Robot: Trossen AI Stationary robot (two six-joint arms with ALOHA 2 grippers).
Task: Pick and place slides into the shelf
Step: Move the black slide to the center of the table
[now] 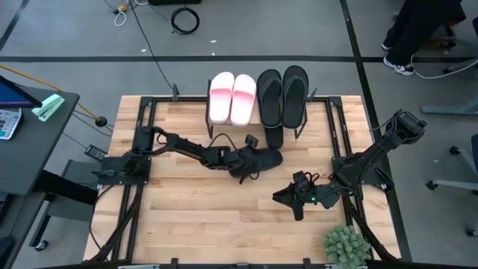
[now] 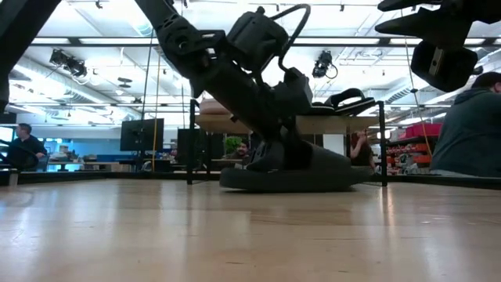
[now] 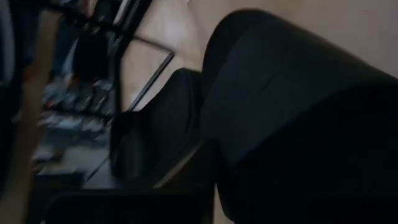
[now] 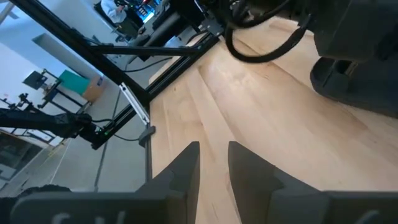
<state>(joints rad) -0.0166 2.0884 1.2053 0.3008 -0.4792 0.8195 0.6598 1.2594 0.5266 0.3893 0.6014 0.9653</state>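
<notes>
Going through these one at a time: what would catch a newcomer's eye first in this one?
Likely the left gripper at mid-table, down on a black wide-strap slide that lies flat on the wood in front of the shelf. Next, the shelf top at the far edge, carrying the pink-and-white slides beside two black flip-flops. The right gripper waits raised, near the table's front right.

From overhead you look straight down on the whole surface (image 1: 224,202). Your low camera sits at surface level, facing the room behind. Both share the black wide-strap slide (image 2: 286,176) at mid-surface, which your left wrist camera presses close against. Your right wrist camera skims the boards.
</notes>
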